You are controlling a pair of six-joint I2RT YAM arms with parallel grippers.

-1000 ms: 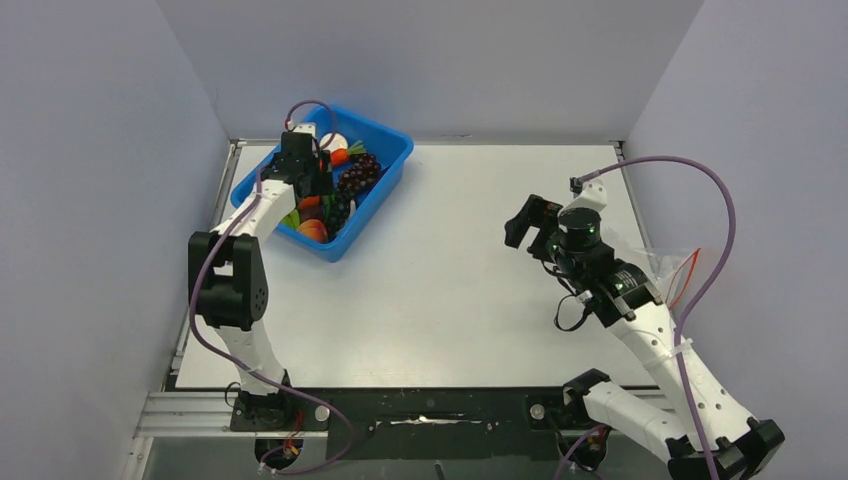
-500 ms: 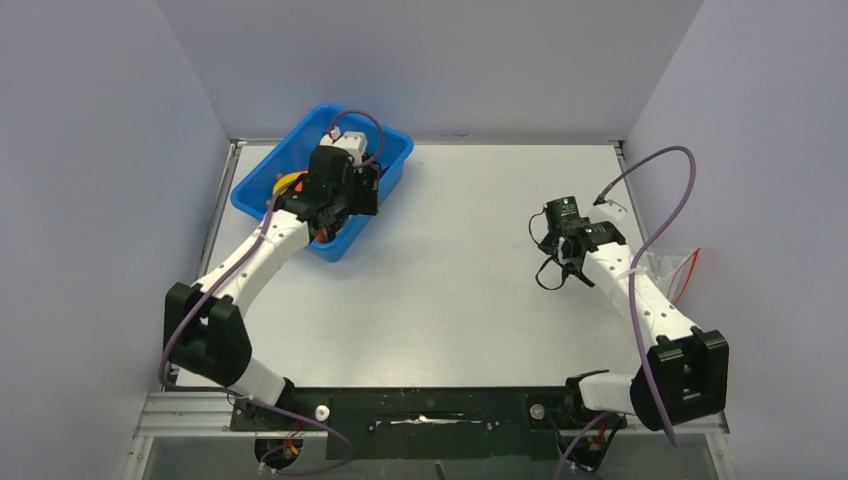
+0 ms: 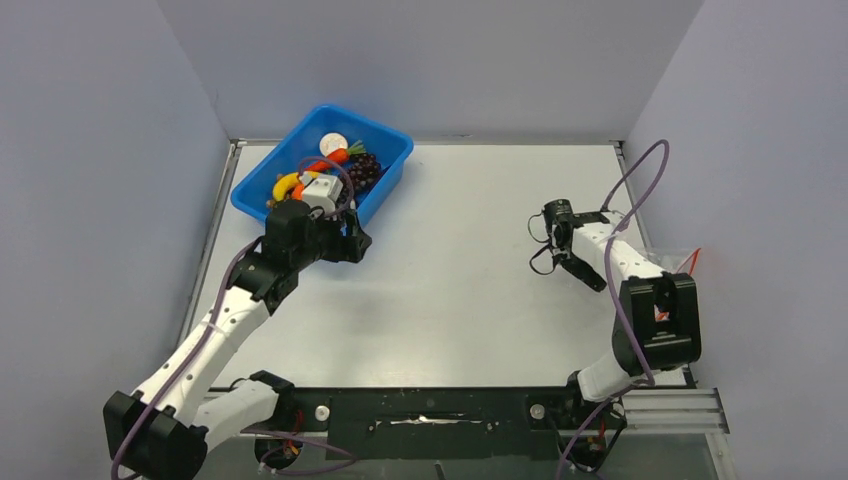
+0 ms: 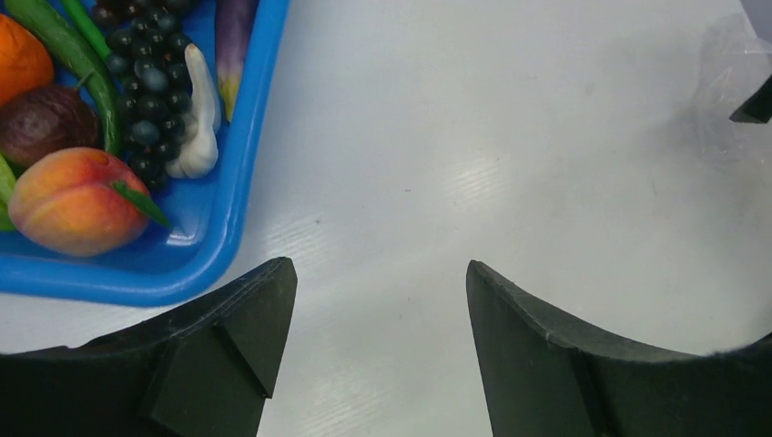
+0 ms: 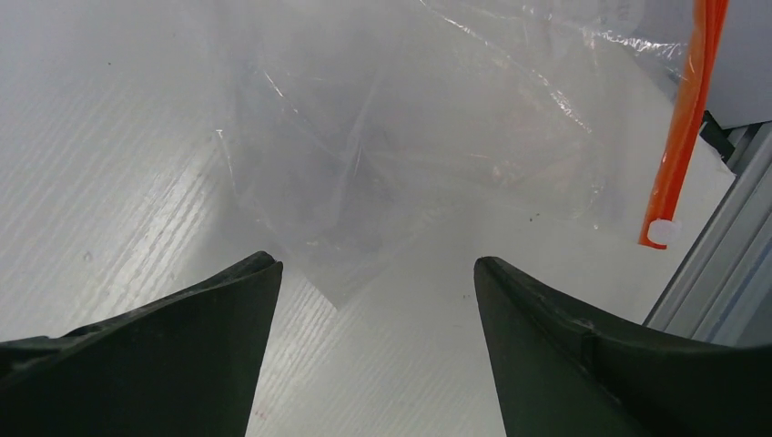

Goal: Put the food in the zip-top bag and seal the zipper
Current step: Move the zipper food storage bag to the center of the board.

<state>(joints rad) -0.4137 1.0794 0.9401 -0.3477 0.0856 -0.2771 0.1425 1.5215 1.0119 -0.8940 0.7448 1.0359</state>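
Observation:
The food lies in a blue bin (image 3: 385, 185) at the back left: yellow banana (image 3: 285, 185), orange carrot (image 3: 337, 156) and dark grapes (image 3: 362, 170). The left wrist view shows the grapes (image 4: 146, 82) and an orange fruit (image 4: 18, 59). My left gripper (image 3: 360, 245) is open and empty over the table just right of the bin's near corner; it also shows in its own view (image 4: 380, 273). The clear zip-top bag (image 5: 410, 137) lies at the table's right edge, its red-orange zipper (image 5: 683, 127) on the far right. My right gripper (image 5: 375, 269) is open and empty, just short of the bag's near corner.
The bin also holds a white disc (image 3: 333, 143), a peach (image 4: 68, 200), a white garlic piece (image 4: 196, 118) and a green bean (image 4: 64, 45). Grey walls stand on three sides. A metal rail (image 5: 719, 264) runs along the table's right edge beside the bag.
My left gripper has drawn back out of the bin to the table beside it, empty. My right arm has folded and turned its gripper toward the bag at the right edge.

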